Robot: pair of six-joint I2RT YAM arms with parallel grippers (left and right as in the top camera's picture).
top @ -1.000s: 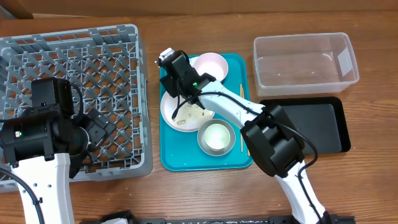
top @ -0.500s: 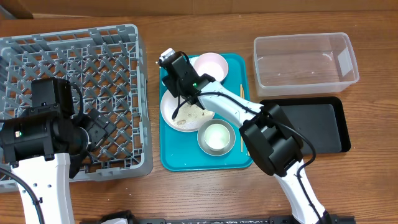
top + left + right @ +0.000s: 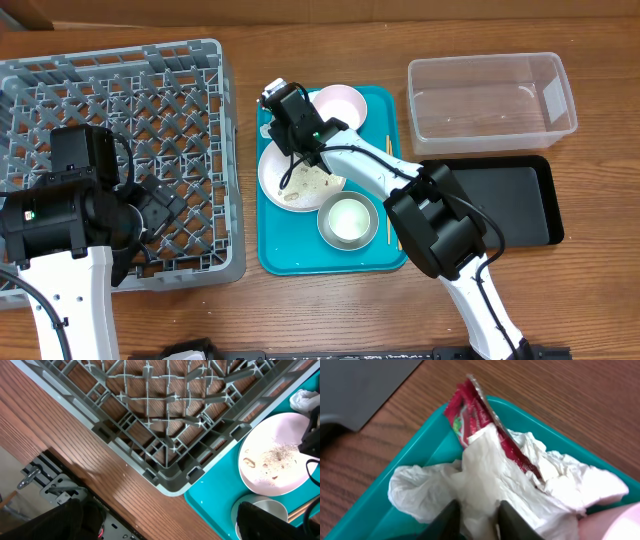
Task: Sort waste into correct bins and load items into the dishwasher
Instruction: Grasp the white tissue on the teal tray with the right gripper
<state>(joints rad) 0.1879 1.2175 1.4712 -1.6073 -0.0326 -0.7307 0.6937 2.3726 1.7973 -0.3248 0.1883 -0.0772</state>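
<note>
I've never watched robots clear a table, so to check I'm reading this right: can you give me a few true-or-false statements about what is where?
1. The clear tub has nothing in it. True.
2. The plate already sits in the dish rack. False: it lies on the teal tray, with food scraps on it.
3. The right gripper is closing on the napkin. True.
4. The red wrapper lies in the clear tub. False: it lies against the napkin in a corner of the teal tray.
5. The left gripper holds the plate. False: it hangs open and empty above a corner of the dish rack.
</note>
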